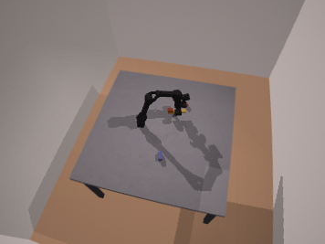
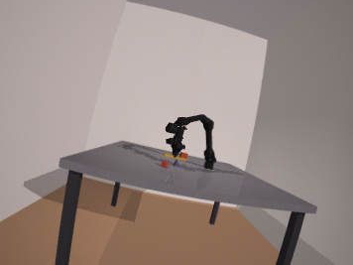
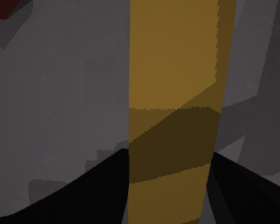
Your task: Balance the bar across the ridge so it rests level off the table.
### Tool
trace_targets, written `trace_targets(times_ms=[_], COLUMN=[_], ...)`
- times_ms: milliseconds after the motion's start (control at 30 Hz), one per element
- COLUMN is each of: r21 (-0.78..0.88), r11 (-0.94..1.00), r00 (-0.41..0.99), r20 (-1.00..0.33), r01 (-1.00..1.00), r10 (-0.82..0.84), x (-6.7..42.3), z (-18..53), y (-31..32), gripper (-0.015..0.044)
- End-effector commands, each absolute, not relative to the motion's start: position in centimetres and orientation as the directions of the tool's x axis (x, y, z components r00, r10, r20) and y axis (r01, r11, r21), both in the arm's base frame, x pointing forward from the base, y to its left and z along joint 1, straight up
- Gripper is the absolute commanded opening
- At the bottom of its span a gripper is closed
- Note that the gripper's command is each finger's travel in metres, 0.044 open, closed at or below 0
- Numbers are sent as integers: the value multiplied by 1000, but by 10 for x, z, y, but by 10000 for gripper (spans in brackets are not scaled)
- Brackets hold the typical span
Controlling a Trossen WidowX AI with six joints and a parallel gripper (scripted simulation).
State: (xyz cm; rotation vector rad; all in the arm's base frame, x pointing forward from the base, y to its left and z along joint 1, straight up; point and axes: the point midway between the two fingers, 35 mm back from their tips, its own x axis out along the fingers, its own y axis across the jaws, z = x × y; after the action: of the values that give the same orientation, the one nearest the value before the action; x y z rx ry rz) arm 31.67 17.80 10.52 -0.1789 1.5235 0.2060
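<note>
The bar (image 3: 171,60) (image 2: 173,156) (image 1: 183,111) is yellow. In the wrist view it runs straight away from me between the two dark fingers. My gripper (image 3: 168,160) (image 1: 178,109) (image 2: 176,151) is shut on the bar and holds it a little above the grey table (image 1: 123,101) (image 2: 248,185), near the table's far middle. The ridge (image 1: 159,155) is a small blue piece standing on the table well in front of the arm's base, apart from the bar. It does not show in the wrist view.
A small red block (image 2: 165,164) lies on the table close beside the held bar. The arm's base (image 1: 141,121) (image 2: 209,162) stands left of the gripper in the top view. The table is wide, with walls behind.
</note>
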Motion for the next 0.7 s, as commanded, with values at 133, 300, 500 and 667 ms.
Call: trace_targets(times_ms=[133, 300, 500, 667], r21=[10, 10, 10, 10], r11=[971, 971, 971, 971], r00=[34, 34, 34, 34], r20=[-999, -999, -999, -999], r01=[-240, -240, -240, -240], r10=[19, 19, 19, 19], x=[316, 316, 316, 316], z=[103, 103, 102, 102], y=[177, 177, 177, 177], gripper=[0, 0, 0, 0])
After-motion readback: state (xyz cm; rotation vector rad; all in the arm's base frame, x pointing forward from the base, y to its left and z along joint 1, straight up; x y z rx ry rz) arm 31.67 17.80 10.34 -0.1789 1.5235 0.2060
